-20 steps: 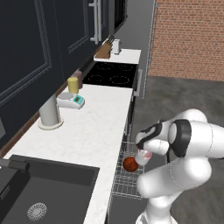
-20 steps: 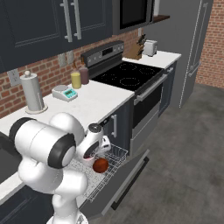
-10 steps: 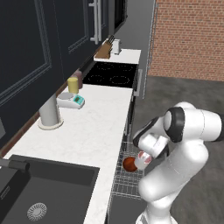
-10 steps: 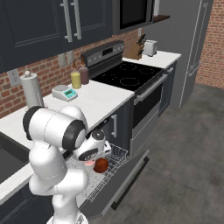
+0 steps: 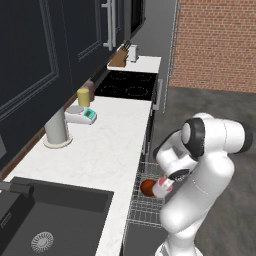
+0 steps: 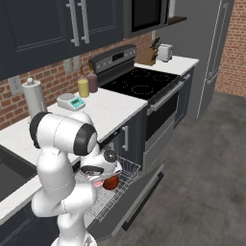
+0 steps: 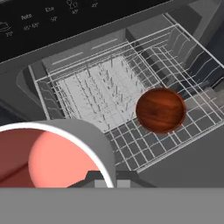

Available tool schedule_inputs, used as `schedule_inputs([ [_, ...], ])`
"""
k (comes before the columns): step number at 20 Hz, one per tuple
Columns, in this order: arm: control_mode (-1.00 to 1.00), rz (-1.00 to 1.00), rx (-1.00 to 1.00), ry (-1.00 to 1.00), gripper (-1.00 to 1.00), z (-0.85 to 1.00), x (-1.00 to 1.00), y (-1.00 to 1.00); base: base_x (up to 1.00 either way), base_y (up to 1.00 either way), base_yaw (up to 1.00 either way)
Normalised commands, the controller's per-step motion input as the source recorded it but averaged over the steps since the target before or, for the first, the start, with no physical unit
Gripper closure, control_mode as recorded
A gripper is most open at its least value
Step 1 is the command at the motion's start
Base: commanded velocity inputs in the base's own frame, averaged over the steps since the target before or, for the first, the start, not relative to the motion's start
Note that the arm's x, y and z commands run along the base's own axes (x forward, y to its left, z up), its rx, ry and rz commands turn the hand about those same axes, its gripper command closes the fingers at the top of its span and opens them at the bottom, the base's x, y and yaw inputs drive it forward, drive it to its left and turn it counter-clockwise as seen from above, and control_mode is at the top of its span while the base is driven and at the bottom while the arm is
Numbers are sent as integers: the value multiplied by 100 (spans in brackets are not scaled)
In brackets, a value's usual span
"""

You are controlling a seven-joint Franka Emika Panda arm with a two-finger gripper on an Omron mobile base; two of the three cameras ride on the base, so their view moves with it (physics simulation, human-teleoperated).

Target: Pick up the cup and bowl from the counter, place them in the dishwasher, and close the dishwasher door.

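Left base view. White faintly marbled stone counter, with a black sink basin at its near end. Pulled-out silver wire-grid dishwasher rack just below the counter's right edge. Glossy reddish-brown round bowl already lying in the rack. Gripper just right of the bowl and over the rack, jaws closed on the short pale grey-white cup with salmon-red inside. Yellow cylinder and tall pale grey cylinder on a round base stand far back on the counter, well apart from the work.

Right base view. The same cup, partly hidden under the wrist, with the bowl just beside it. Dark charcoal dishwasher door hangs open beneath the rack, its bar handle facing the floor; the left view hides this behind the arm.

Hand view. Cup fills the near left corner, mouth toward the camera; bowl sits right of centre on the grid, and rows of tines stand in the open far-left section. Neither base view resolves those tines.

Handling note: judged best to lower the cup onto the open grid left of the bowl, clear of it, and release only once seated; door closing comes afterwards.
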Motion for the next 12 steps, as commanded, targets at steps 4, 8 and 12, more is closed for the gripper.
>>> schedule_inputs([
  [4,-100,7,6,0,100,-6,0,0,0,0,0],
  [8,-100,5,2,0,100,-7,6,0,0,0,0],
  [12,-100,5,0,0,100,-13,20,0,0,0,0],
])
